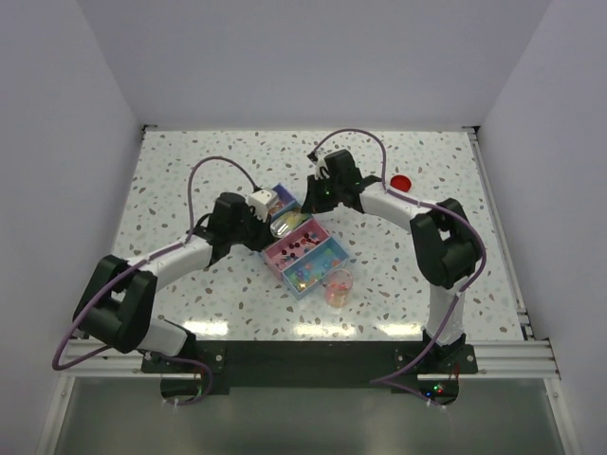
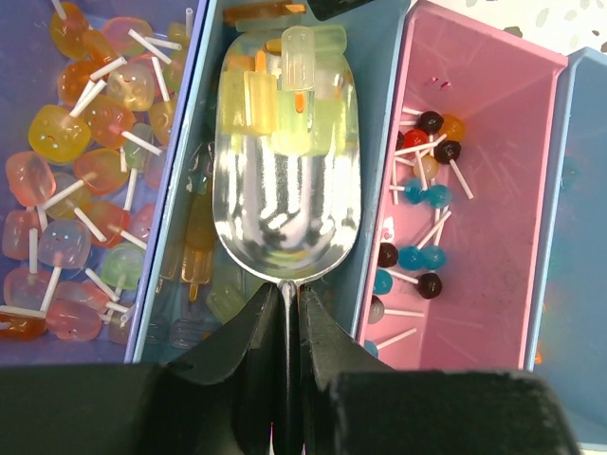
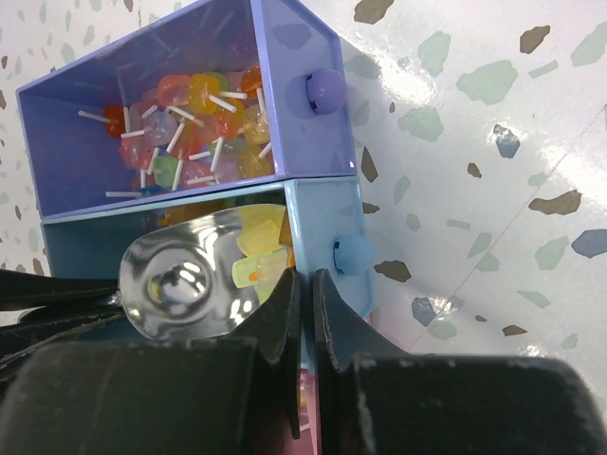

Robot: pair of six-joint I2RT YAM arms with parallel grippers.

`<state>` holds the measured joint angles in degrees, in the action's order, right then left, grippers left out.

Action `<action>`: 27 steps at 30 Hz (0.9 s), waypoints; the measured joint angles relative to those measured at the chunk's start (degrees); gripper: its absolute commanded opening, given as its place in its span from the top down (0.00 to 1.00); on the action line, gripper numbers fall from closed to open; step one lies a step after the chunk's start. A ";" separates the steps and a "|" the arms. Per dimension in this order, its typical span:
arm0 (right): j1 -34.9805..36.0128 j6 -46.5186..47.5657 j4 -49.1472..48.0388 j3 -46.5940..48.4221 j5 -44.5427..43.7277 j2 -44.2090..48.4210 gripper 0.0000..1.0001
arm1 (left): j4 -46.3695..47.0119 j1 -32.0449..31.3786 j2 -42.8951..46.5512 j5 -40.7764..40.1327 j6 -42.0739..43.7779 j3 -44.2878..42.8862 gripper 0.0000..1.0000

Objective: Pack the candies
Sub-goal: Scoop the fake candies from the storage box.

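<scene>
My left gripper (image 2: 285,289) is shut on the thin handle of a metal scoop (image 2: 285,190). The scoop's bowl hangs over a light-blue box (image 2: 379,142) and carries a few yellow-green ice-lolly candies (image 2: 299,57) at its tip. The end wall of that same light-blue box (image 3: 322,218) sits between the fingers of my right gripper (image 3: 306,280), which is shut on it next to its round knob. Small colourful candies (image 1: 305,276) lie scattered in the nearest blue box, and more lie in a clear cup (image 1: 339,287).
A purple box (image 3: 285,85) holds cube lollipops (image 2: 85,171). A pink box (image 2: 512,190) holds round lollipops (image 2: 422,199). A red lid (image 1: 401,182) lies at the back right of the speckled table (image 1: 474,237). Both arms meet over the boxes.
</scene>
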<state>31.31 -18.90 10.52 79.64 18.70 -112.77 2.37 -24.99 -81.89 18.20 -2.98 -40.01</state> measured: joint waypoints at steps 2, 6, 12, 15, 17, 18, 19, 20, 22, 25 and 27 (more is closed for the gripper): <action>0.00 0.11 -0.07 0.00 -0.13 0.00 1.00 | 0.37 0.00 -0.42 0.11 -0.07 0.04 1.00; 0.00 0.55 -0.11 0.00 -0.20 0.00 1.00 | 1.42 0.00 -0.33 0.09 -0.52 0.61 1.00; -0.15 0.90 -0.48 -0.28 -0.13 0.07 1.00 | 5.88 0.02 2.60 -0.04 -0.96 3.93 1.00; -0.26 0.92 -0.79 -0.57 0.07 0.17 1.00 | 6.69 0.15 4.74 -0.17 -0.94 5.27 1.00; -0.26 0.94 -0.87 -0.63 0.09 0.24 1.00 | 6.82 0.28 5.84 -0.20 -0.90 5.95 1.00; -0.26 0.96 -0.85 -0.63 0.17 0.24 1.00 | 6.82 0.28 6.27 -0.22 -0.87 6.16 1.00; -0.24 0.98 -0.81 -0.63 0.24 0.24 1.00 | 6.69 0.28 6.51 -0.22 -0.87 6.19 1.00; -0.24 1.03 -0.81 -0.63 0.28 0.24 1.00 | 6.64 0.31 6.58 -0.22 -0.85 6.21 1.00; -0.24 1.16 -0.79 -0.63 0.33 0.24 1.00 | 6.93 0.31 6.69 -0.24 -0.85 6.56 1.00; -0.17 1.66 -0.68 -0.63 0.33 0.33 1.00 | 7.30 0.31 7.32 -0.42 -0.74 7.30 1.00; -0.13 2.10 -0.61 -0.63 0.33 0.35 1.00 | 7.30 0.31 7.67 -0.55 -0.59 7.65 1.00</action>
<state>31.18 -16.80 9.91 79.00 19.03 -112.42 9.67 -24.69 -74.22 17.65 -3.57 -32.36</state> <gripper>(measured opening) 0.028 0.172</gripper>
